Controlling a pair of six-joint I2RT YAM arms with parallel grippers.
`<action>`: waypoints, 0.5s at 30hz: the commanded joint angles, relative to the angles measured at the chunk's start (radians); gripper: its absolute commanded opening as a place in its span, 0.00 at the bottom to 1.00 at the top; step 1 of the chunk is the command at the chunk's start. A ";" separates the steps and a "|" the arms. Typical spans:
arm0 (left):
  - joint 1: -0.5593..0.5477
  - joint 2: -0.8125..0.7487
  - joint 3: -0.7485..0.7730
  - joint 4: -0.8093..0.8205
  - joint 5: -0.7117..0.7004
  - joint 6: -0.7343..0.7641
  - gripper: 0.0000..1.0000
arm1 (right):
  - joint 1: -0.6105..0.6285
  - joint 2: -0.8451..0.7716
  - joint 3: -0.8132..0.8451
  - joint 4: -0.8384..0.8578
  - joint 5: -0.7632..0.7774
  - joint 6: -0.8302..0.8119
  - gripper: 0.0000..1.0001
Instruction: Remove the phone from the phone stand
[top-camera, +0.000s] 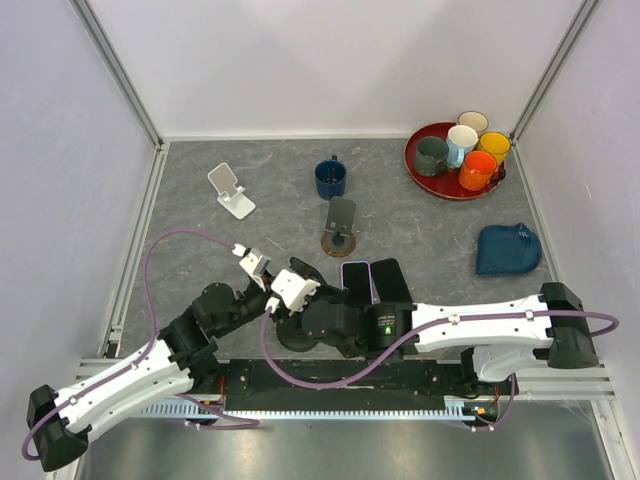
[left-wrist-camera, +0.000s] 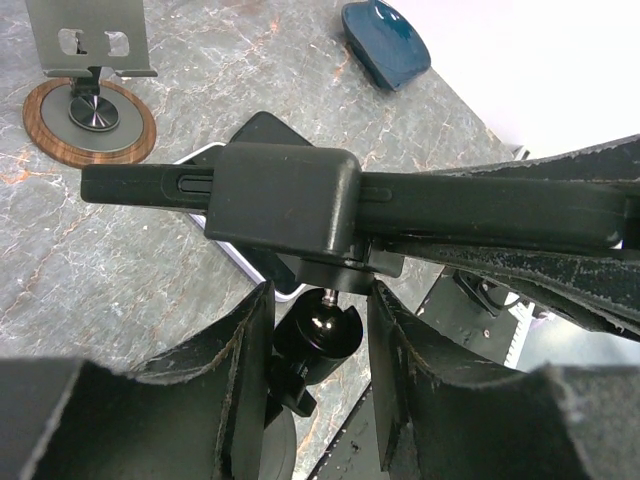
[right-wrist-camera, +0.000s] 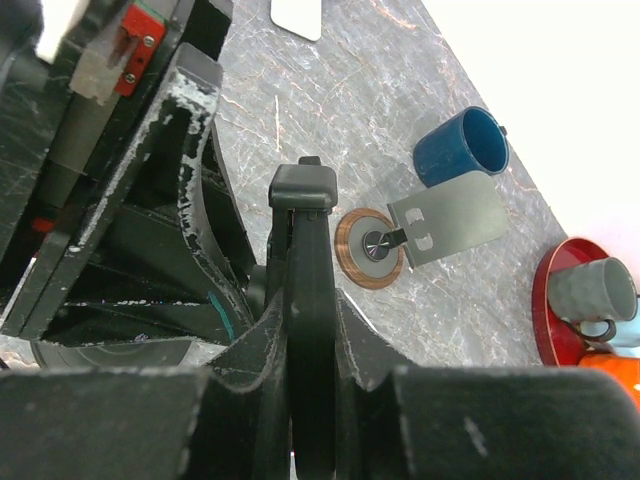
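Phone (left-wrist-camera: 130, 185) seated on edge in the clamp of the black phone stand (left-wrist-camera: 285, 200), at the front of the bench (top-camera: 430, 240) between both arms. Its long axis is level and spans the left wrist view. Phones: three in all, counting two flat phones (top-camera: 357, 280) lying just beside it. Stands: three, counting a white stand (top-camera: 232, 190) and a grey stand (top-camera: 340, 228) on a wooden disc. Right claw (right-wrist-camera: 305, 320) is clamped on the phone's faces. Left claw (left-wrist-camera: 320, 310) is partly open, straddling the stand's ball joint; contact unclear.

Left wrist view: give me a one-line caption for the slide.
Left gripper straddles the neck of the black phone stand, which holds the phone edge-on.
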 joint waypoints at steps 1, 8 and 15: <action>-0.013 -0.031 -0.030 -0.056 -0.148 -0.008 0.02 | -0.002 -0.099 0.036 0.165 0.121 0.095 0.00; -0.022 -0.116 -0.063 -0.079 -0.199 -0.063 0.02 | -0.016 -0.155 -0.012 0.214 0.228 0.227 0.00; -0.047 -0.142 -0.091 -0.108 -0.230 -0.111 0.02 | -0.039 -0.190 -0.049 0.229 0.294 0.321 0.00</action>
